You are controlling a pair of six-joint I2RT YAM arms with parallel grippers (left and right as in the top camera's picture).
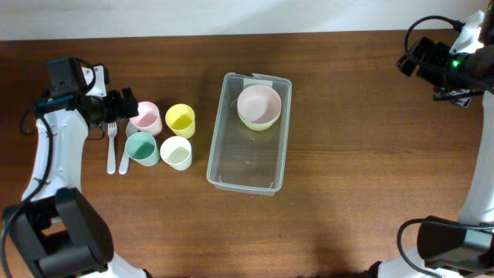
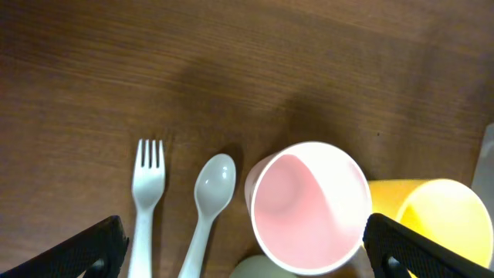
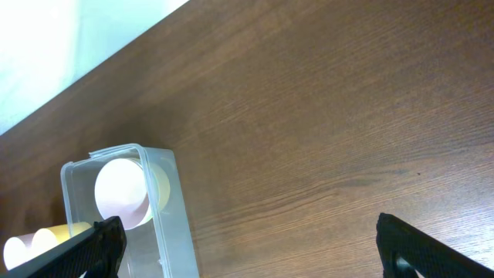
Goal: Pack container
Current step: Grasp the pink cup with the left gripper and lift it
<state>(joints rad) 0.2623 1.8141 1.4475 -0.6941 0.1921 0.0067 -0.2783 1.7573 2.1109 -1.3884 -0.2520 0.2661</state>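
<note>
1. Left end effector [image 2: 243, 251] is spread wide and empty above the pink cup [image 2: 309, 205], beside a white fork [image 2: 147, 201] and spoon [image 2: 210, 193]
2. Right end effector [image 3: 251, 247] is likewise spread and empty over the wooden surface [image 3: 324, 116]
3. The container [image 1: 231, 166] sits mid-surface, holding a pink bowl [image 1: 258, 102]; its white label [image 1: 258, 77] is unreadable

Inside the container [image 1: 247, 164] we see bowls [image 1: 258, 106] blocking its far end — the near end lies open; left of it four cups [image 1: 181, 119] crowd together, right is bare table [image 1: 363, 139].
</note>
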